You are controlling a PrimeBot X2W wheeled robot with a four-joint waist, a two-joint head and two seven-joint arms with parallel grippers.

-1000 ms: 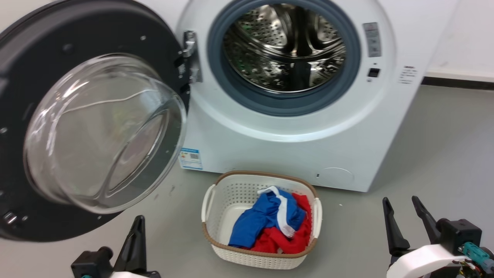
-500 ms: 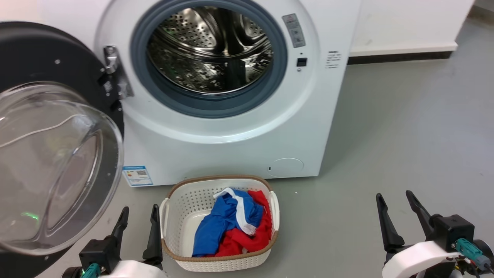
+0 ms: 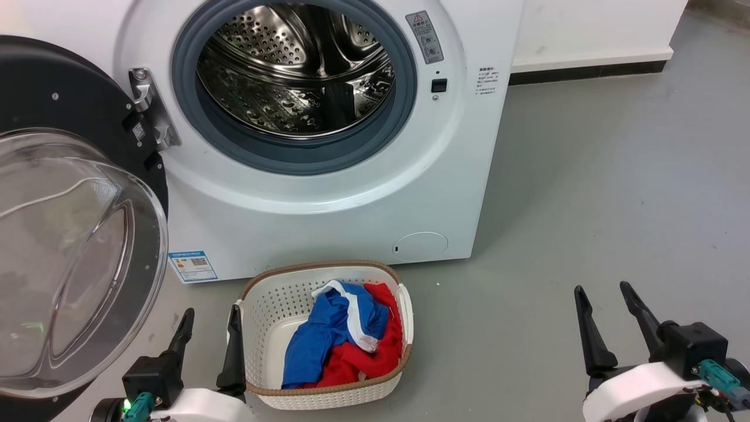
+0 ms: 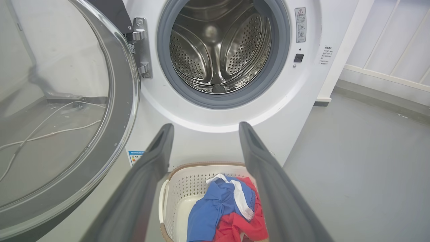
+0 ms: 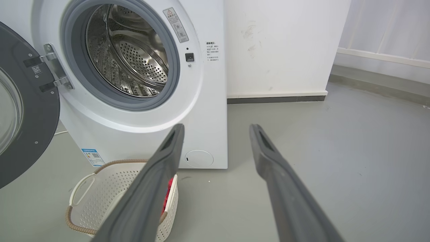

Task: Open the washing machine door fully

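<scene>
Though head crops it, door (image 3: 70,234) seemingly wide

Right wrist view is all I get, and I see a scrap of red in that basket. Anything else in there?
Observer: Yes. The head view has a blue garment with white trim lying on the red one in the basket.
Operator: Is the other claw holding the door?
Observer: No. The left gripper is open beside the basket, and the door stands apart on its left.
</scene>
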